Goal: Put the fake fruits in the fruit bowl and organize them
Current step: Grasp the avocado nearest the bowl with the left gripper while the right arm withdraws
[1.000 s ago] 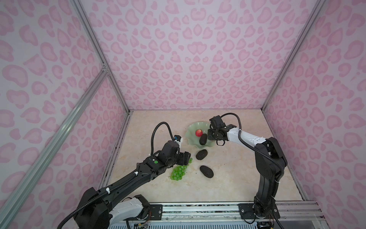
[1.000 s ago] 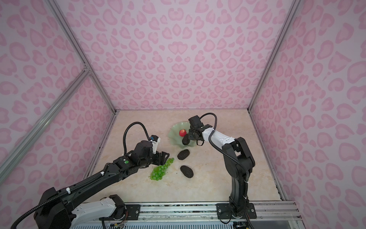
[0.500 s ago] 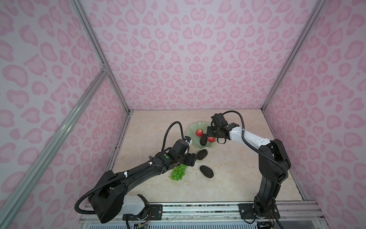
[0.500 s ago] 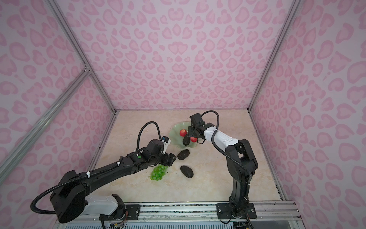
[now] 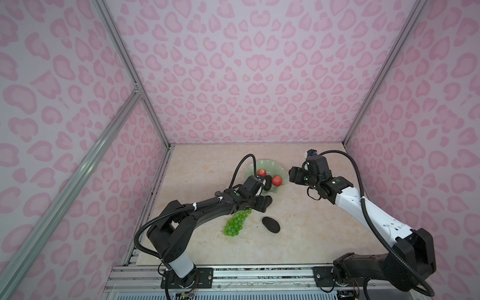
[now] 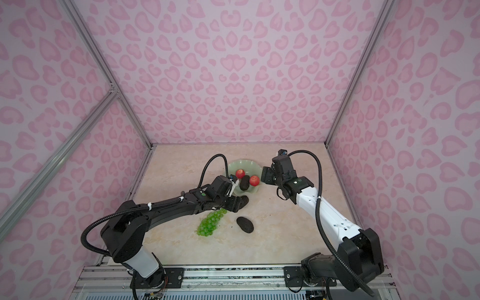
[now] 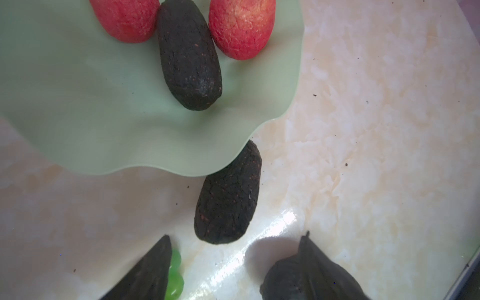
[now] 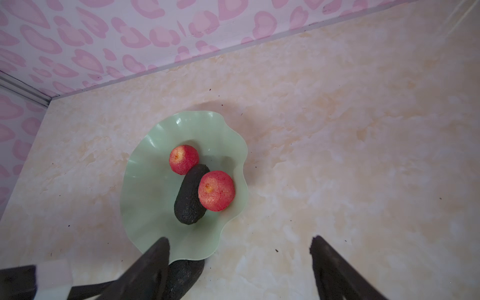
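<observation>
The cream, marble-patterned tabletop (image 5: 298, 233) carries four things directly. Toward the back sits the pale mint-green fruit bowl (image 5: 270, 166), wavy rim and all, clear in both top views (image 6: 244, 166). Just off its near rim lies a dark avocado (image 7: 228, 197), on its side, one end tucked under the bowl's ruffled edge in the left wrist view. Nearer the front edge, a second avocado (image 5: 270, 224) rests on its own, apart from everything. Beside it, to the left in both top views, the grape bunch (image 5: 235, 225) stretches out long across the surface. Small dark specks dot the tabletop here and there.
</observation>
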Action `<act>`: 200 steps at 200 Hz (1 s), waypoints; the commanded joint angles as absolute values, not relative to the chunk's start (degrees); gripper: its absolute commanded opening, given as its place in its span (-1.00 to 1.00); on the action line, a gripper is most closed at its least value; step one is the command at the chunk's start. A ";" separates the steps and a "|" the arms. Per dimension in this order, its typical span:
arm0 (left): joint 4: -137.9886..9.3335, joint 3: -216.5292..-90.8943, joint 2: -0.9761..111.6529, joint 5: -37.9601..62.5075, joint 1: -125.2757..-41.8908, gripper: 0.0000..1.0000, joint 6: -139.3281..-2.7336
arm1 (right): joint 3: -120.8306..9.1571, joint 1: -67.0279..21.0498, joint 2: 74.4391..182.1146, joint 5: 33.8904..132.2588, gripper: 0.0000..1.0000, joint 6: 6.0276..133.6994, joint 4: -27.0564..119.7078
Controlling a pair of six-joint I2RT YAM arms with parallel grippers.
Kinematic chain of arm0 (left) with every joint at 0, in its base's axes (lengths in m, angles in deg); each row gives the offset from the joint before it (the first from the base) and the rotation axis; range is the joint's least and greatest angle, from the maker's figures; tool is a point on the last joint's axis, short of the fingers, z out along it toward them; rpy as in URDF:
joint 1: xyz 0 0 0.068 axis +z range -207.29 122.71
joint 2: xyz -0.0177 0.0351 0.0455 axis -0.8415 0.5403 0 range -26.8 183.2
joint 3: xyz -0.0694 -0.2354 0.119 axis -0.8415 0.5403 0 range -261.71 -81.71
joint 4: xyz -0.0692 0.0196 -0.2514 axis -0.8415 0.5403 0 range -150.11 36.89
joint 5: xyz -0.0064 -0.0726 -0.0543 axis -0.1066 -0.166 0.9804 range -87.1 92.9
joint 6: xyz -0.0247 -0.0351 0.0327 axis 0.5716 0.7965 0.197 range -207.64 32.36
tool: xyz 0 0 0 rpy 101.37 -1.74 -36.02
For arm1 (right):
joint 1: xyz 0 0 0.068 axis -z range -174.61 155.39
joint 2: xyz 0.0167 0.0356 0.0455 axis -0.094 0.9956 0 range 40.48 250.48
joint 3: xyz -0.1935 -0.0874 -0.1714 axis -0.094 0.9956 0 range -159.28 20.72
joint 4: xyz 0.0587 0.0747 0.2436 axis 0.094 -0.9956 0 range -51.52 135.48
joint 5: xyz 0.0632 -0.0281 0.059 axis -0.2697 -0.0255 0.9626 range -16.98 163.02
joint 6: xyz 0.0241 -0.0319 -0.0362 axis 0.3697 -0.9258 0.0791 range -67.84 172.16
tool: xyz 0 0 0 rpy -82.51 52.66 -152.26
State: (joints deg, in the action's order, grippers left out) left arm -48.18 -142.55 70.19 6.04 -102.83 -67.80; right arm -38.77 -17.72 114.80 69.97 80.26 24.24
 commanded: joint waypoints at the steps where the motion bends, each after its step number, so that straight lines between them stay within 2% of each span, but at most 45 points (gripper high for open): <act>1: -47.98 -144.51 73.10 7.05 -103.05 0.53 -67.95 | -36.38 -16.59 111.58 68.71 0.72 81.41 24.12; 78: -47.06 -148.15 80.57 5.05 -103.04 0.44 -66.81 | -34.32 -15.04 107.45 69.50 0.78 80.99 23.91; 106: -46.79 -148.59 81.15 4.50 -103.06 0.29 -66.81 | -33.63 -14.78 107.14 69.42 0.78 81.21 24.24; 154: -45.74 -147.85 79.62 4.00 -103.08 -0.15 -67.50 | -32.86 -14.35 107.09 69.60 0.77 81.55 24.73; 200: -42.48 -143.35 69.40 3.00 -105.58 -0.20 -68.52 | -32.11 -13.95 107.35 69.70 0.76 81.52 24.73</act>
